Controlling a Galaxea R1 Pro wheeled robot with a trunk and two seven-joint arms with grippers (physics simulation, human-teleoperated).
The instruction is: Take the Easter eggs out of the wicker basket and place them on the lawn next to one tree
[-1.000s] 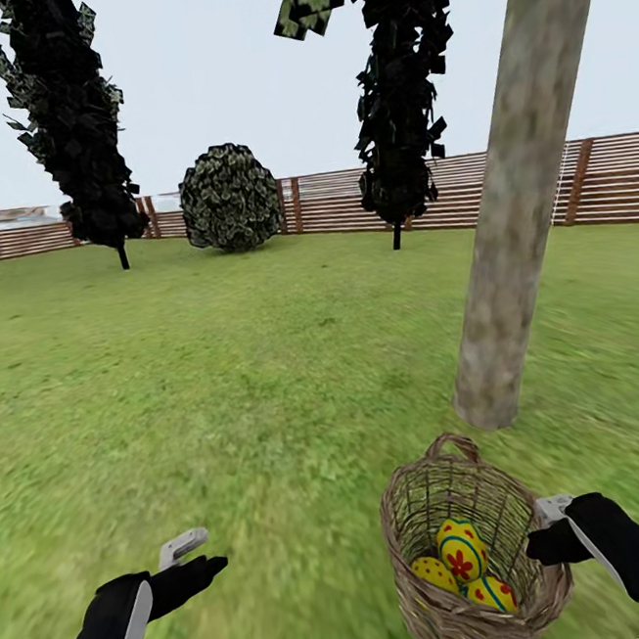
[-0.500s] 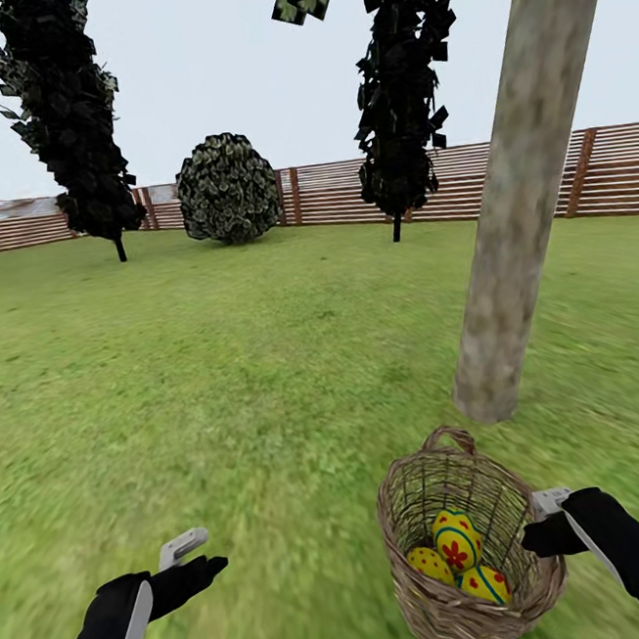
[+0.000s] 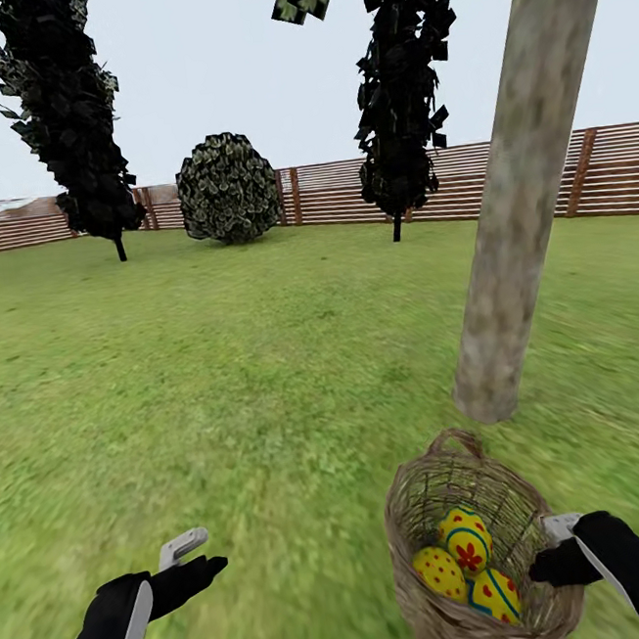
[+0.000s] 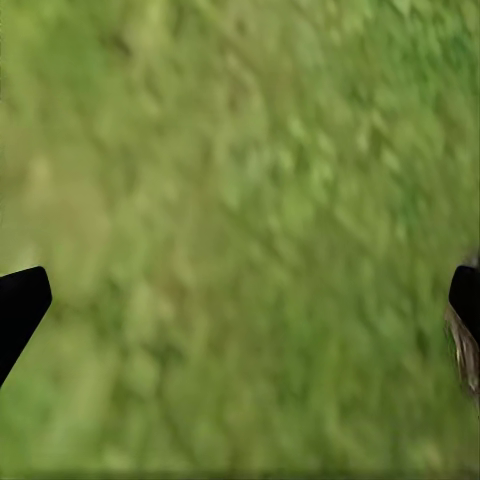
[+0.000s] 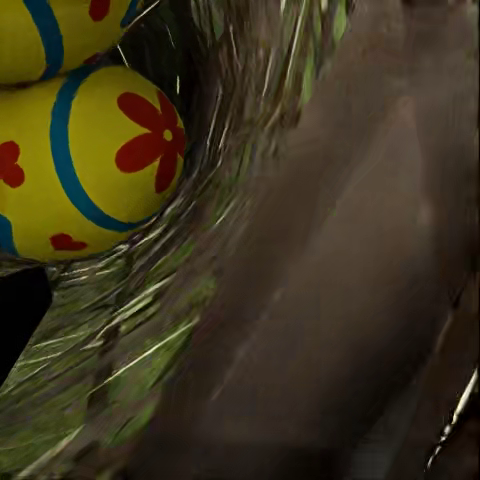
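While the right pincer (image 3: 552,549) grips the wicker basket (image 3: 426,584) at its rim, all three Easter eggs (image 3: 467,540) lie inside, near the tree (image 3: 517,230).

Basket mouth tilts up and toward the robot's left, so the eggs lie to the left of the holding pincer. The left pincer (image 3: 192,557), spread wide over the lawn (image 3: 219,389) and holding nothing, is probably the one to reach across into the opening. The trunk base stands just beyond the basket.

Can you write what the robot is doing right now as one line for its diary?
right gripper: gripping wicker basket rim | Easter eggs: three inside | tree: just beyond | left gripper: open, empty
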